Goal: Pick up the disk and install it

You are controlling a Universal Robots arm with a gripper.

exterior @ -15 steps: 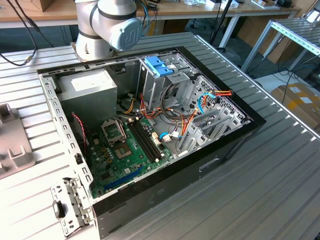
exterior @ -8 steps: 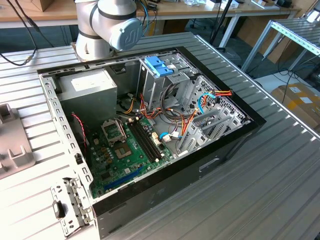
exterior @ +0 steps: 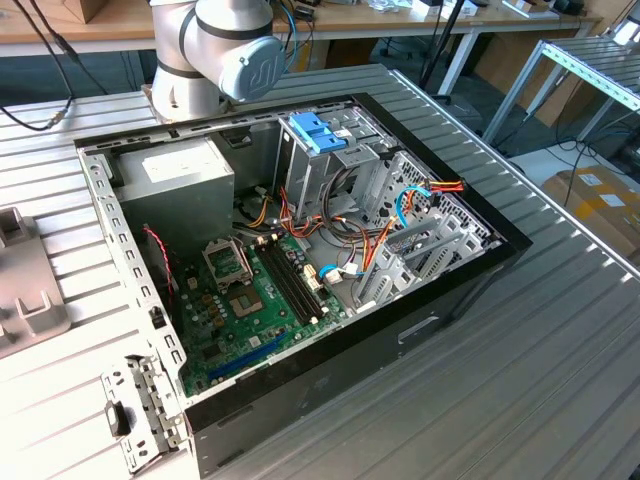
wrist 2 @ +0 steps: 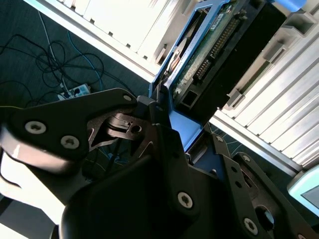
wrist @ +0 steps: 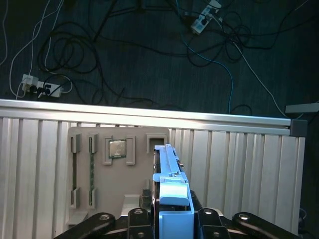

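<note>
The claw (wrist: 173,215) is clenched on the disk (wrist: 168,185). In the first wrist view its black fingers (wrist: 140,215) press on the two sides of the blue end tab. The disk stands on its edge above a grey holder tray (wrist: 99,189); I cannot tell if it touches the tray. In the second wrist view the claw (wrist 2: 157,112) grips the blue rail. Behind it the disk (wrist 2: 224,55) shows its dark body and a green circuit board with connector pins.

In the tray, just beside the disk, a processor chip (wrist: 117,148) sits in a square pocket and a memory stick (wrist: 91,174) lies in a long slot. Nothing stands between them and the disk.

In the exterior view the grey tray (exterior: 25,290) lies at the exterior view's left, well apart from the open computer case (exterior: 330,395). Inside the case are a green motherboard (exterior: 250,300), a grey power supply box (exterior: 180,185), many coloured wires, and a pale blue latch (exterior: 318,132) on top of the drive cage. The arm (exterior: 215,50) rises behind the case.

The table (exterior: 520,380) is made of ribbed aluminium profiles (the same ribs run under the tray in the first wrist view). Beyond its edge is a dark floor (wrist: 149,64) with loose cables and a white power strip (wrist: 42,87).
</note>
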